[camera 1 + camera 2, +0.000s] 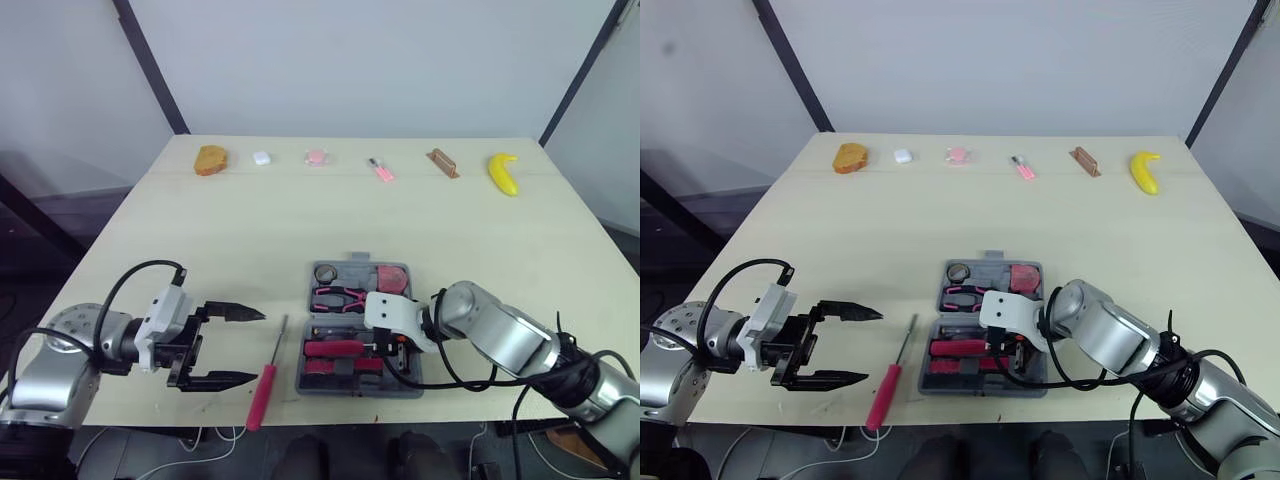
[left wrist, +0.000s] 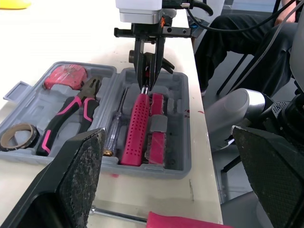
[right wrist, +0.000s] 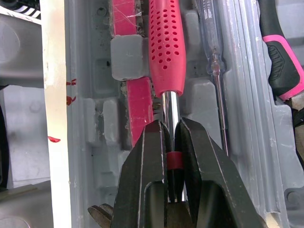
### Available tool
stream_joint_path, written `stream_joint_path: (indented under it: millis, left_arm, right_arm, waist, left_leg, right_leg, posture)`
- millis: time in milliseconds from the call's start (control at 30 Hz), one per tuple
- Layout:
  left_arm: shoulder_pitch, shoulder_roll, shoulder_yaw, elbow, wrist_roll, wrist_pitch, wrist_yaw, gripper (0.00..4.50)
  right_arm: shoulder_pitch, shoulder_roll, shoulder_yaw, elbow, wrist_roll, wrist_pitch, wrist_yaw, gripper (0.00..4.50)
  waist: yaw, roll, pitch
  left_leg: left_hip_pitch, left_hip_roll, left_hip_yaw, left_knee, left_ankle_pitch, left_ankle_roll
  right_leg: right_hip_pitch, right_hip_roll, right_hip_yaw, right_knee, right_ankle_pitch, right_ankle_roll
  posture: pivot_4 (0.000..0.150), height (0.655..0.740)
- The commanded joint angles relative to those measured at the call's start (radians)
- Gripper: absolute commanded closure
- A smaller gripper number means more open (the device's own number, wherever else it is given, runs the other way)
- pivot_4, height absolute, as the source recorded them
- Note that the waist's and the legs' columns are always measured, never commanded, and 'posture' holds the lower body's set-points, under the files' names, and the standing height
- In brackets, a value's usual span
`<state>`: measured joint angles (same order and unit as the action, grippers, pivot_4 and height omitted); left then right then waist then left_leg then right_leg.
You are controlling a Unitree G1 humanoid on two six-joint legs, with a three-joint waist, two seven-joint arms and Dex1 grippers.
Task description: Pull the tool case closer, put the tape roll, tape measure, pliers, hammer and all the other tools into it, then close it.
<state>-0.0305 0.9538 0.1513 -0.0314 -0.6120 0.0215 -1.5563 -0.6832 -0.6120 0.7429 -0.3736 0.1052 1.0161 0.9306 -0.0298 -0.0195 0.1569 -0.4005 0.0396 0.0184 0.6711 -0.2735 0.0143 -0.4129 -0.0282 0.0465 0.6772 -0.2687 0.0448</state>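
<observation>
- Near the front edge of the pale wooden tabletop (image 1: 250,230), a bit right of the middle, one grey plastic tool case (image 2: 156,170) lies open.
- One hammer with a pink dotted handle (image 3: 166,52) lies in the half of the case closest to that edge. Its long side runs along the edge. The handle end points to the robot's left and the shiny metal stem points right.
- The right gripper (image 3: 169,130) pinches that stem between its two black fingers.
- One clear-handled screwdriver (image 3: 211,38) lies beside the hammer, the same way round.
- The far half holds one pair of pink-and-black pliers (image 1: 338,297), one brown tape roll (image 1: 324,272) and one pink tape measure (image 1: 392,276).
- One pink-handled screwdriver (image 1: 262,390) lies on the tabletop just left of the case. Its handle is at the front edge and its tip points away from that edge.
- The left gripper (image 1: 260,345) is near the front left corner, fingers spread wide, holding nothing.
- Six small things sit in a row along the far edge: an orange lump (image 1: 210,159), a white bit (image 1: 262,157), a pink round bit (image 1: 316,157), a thin pink bit (image 1: 381,170), a brown block (image 1: 442,162) and a yellow banana (image 1: 504,173).
</observation>
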Motion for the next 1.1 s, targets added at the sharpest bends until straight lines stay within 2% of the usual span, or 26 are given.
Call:
stream_joint_path:
  millis: [33, 67, 300, 467, 567, 633, 667, 1100]
  left_arm:
    - [-0.002, 0.000, 0.013, -0.016, -0.013, -0.019, -0.058, 0.00]
    - [-0.001, -0.002, 0.013, -0.014, -0.012, -0.021, -0.058, 0.00]
    - [0.003, -0.012, 0.013, -0.009, -0.007, -0.031, -0.053, 0.00]
    - [0.002, -0.017, 0.013, -0.004, -0.004, -0.035, -0.051, 0.00]
    - [0.000, -0.021, 0.011, 0.002, -0.001, -0.040, -0.052, 0.00]
    - [0.001, -0.023, 0.010, 0.002, -0.001, -0.041, -0.052, 0.00]
    - [0.002, -0.023, 0.010, 0.002, -0.001, -0.042, -0.052, 0.00]
    - [0.012, -0.033, 0.011, 0.003, 0.003, -0.051, -0.048, 0.00]
  right_arm:
    - [-0.008, -0.003, -0.021, -0.014, -0.007, -0.021, -0.005, 2.71]
    - [-0.007, -0.005, -0.029, -0.015, -0.004, -0.018, -0.004, 2.53]
    - [0.021, -0.008, -0.083, -0.017, 0.011, -0.061, -0.013, 2.53]
    - [0.082, 0.028, -0.147, 0.012, 0.050, -0.195, 0.000, 2.53]
    - [0.118, 0.063, -0.174, 0.059, 0.053, -0.292, -0.003, 3.34]
    - [0.144, 0.080, -0.186, 0.081, 0.065, -0.337, 0.009, 4.32]
    - [0.158, 0.084, -0.187, 0.092, 0.064, -0.356, 0.012, 4.42]
    - [0.236, 0.136, -0.159, 0.283, -0.011, -0.464, -0.006, 4.42]
  waist:
    - [-0.003, 0.000, 0.000]
    - [-0.004, 0.000, 0.000]
    - [-0.005, 0.000, 0.000]
    - [-0.006, 0.000, 0.000]
    - [-0.006, 0.000, 0.000]
    - [-0.006, 0.000, 0.000]
    - [-0.006, 0.000, 0.000]
    - [-0.006, -0.001, 0.000]
  left_leg:
    - [0.000, 0.000, 0.000, 0.000, 0.000, 0.000]
    - [0.000, 0.000, 0.000, 0.000, 0.000, 0.000]
    - [0.000, 0.000, 0.000, 0.000, 0.000, 0.000]
    - [0.000, 0.000, 0.000, 0.000, 0.000, 0.000]
    - [0.000, 0.000, 0.000, 0.000, 0.000, 0.000]
    - [0.000, 0.000, 0.000, 0.000, 0.000, 0.000]
    - [0.000, 0.000, 0.000, 0.000, 0.000, 0.000]
    - [0.000, 0.000, 0.000, 0.000, 0.000, 0.000]
  right_leg:
    - [0.000, 0.000, 0.000, 0.000, 0.000, 0.000]
    - [0.000, 0.000, 0.000, 0.000, 0.000, 0.000]
    - [0.000, 0.000, 0.000, 0.000, 0.000, 0.000]
    - [0.000, -0.001, 0.000, 0.000, 0.000, 0.000]
    - [0.000, 0.000, 0.000, 0.000, 0.000, 0.000]
    - [0.000, 0.000, 0.000, 0.000, 0.000, 0.000]
    - [0.000, 0.000, 0.000, 0.000, 0.000, 0.000]
    - [0.000, 0.000, 0.000, 0.000, 0.000, 0.000]
  posture:
    - [0.150, 0.7400]
    - [0.150, 0.7400]
    - [0.150, 0.7400]
    - [0.150, 0.7400]
    - [0.150, 0.7400]
    - [0.150, 0.7400]
    - [0.150, 0.7400]
    - [0.150, 0.7400]
